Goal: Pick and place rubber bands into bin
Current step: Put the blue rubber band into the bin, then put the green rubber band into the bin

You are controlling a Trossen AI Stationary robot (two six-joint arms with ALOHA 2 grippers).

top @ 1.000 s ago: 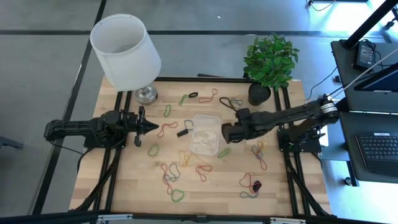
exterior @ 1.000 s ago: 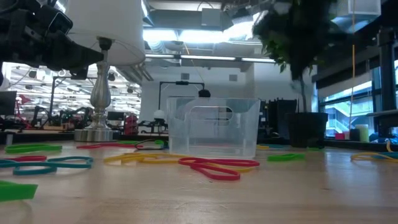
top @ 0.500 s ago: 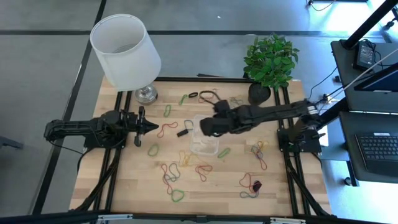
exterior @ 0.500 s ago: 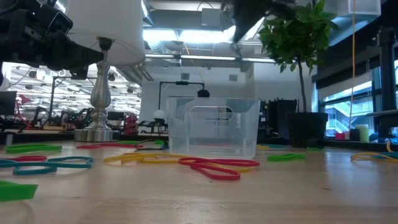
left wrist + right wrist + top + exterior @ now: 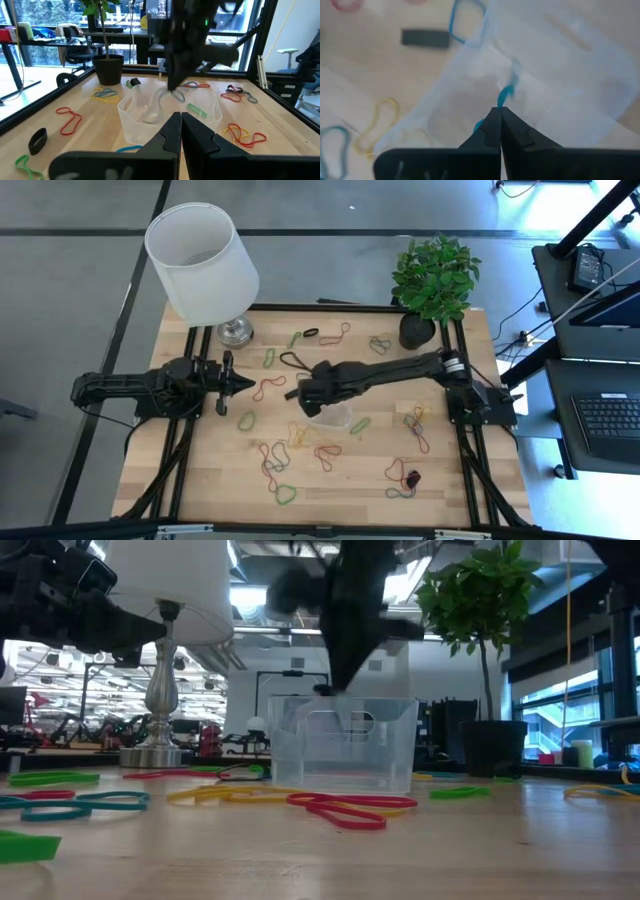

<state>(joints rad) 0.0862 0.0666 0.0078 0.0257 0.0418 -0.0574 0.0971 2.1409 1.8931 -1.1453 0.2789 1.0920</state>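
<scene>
The right arm reaches from the desk's right edge across its middle, its right gripper (image 5: 312,393) hanging over the left end of the small clear plastic bin (image 5: 338,416), which sits near the desk's centre. The right wrist view shows its fingers pressed together on a thin blue rubber band (image 5: 506,94) dangling above the bin's (image 5: 560,75) inside, with a small black block (image 5: 425,38) lying on the wood beside the bin. The low view shows this gripper (image 5: 343,680) blurred, just above the bin's (image 5: 345,745) rim. The left arm lies along the left side of the desk, its left gripper (image 5: 235,384) pointing toward the centre with fingers closed and holding nothing, as its wrist view (image 5: 180,125) confirms. Coloured rubber bands (image 5: 272,465) lie scattered across the wooden desk (image 5: 200,480). No readable writing shows.
</scene>
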